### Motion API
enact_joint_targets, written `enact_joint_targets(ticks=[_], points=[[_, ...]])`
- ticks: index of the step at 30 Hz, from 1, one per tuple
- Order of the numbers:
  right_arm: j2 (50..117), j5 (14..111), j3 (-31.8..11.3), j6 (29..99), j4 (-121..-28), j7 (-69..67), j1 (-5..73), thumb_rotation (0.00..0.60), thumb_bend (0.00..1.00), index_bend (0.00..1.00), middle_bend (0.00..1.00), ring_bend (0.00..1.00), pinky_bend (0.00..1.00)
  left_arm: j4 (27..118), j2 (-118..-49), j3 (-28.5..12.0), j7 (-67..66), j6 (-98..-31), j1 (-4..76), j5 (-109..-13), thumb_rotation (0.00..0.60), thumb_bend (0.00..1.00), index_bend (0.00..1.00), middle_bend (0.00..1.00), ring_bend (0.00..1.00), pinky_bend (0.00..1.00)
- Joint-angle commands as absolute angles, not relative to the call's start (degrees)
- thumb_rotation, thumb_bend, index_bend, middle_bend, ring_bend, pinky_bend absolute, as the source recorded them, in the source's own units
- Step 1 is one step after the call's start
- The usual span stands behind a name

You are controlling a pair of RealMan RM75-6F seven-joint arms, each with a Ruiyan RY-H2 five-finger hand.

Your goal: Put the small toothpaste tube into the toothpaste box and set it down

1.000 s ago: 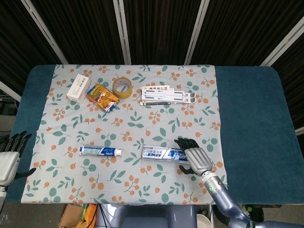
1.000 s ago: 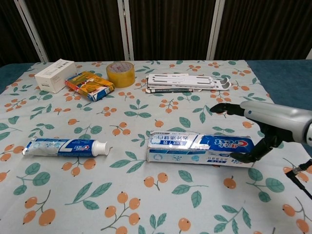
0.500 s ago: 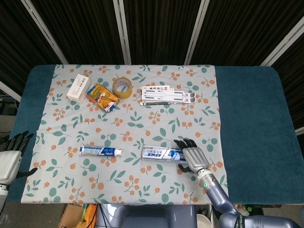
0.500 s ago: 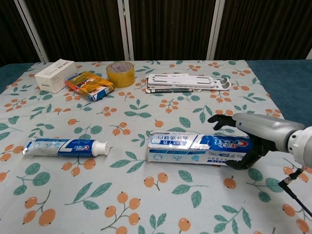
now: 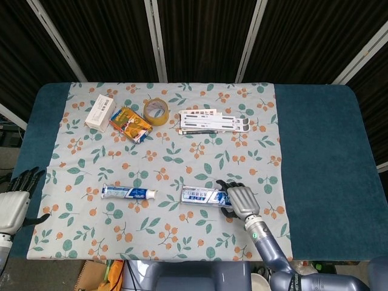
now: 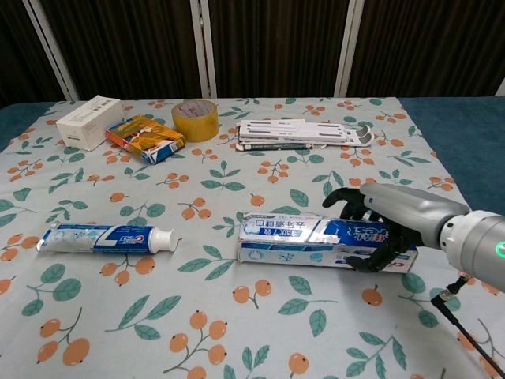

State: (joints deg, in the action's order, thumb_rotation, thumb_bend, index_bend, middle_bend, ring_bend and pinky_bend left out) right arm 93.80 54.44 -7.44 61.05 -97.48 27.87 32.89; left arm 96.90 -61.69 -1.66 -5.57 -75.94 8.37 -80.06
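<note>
**Right hand closing around the box end**

Head view: the right hand [image 5: 239, 198] wraps the right end of the toothpaste box [image 5: 205, 196], fingers curled over it. The left hand [image 5: 13, 203] hangs off the table's left edge, fingers spread, empty. The toothpaste tube [image 5: 128, 193] lies left of the box on the floral cloth [image 5: 170, 151].

Chest view: fingers [image 6: 351, 199] above, thumb below the box [image 6: 308, 239]; dark curtains behind.

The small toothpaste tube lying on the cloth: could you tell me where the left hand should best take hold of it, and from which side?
Grip the toothpaste tube around its flat blue body, mid-length, coming down from above with fingers across the narrow width. It lies flat, its white cap toward the toothpaste box, so the cap end stays free to enter the box's open end. The left hand waits off the cloth.
</note>
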Motion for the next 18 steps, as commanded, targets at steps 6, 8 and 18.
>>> enact_joint_targets(ticks=[6,8,18], points=[[94.3,57.2,-7.0,63.0,-96.8,25.7,32.0,0.600,0.34,0.43,0.49,0.46,0.50,97.0,-61.7,-1.7,-5.2,-76.2,8.3,-80.0,0.600,0.03,0.04,0.00,0.00,0.10],[94.0,58.6,-6.8,63.7,-97.2,24.6,31.5,0.600,0.34,0.44,0.50,0.46,0.50,97.0,-61.7,-1.7,-5.2,-76.4,8.3,-80.2,0.600,0.03,0.05,0.00,0.00,0.11],[86.7,67.4,-7.7,67.8,-105.1,14.3,28.0,0.600,0.34,0.45,0.50,0.47,0.50,98.4,-61.8,-2.3,-5.2,-76.7,8.5,-79.4,0.600,0.03,0.11,0.06,0.04,0.16]])
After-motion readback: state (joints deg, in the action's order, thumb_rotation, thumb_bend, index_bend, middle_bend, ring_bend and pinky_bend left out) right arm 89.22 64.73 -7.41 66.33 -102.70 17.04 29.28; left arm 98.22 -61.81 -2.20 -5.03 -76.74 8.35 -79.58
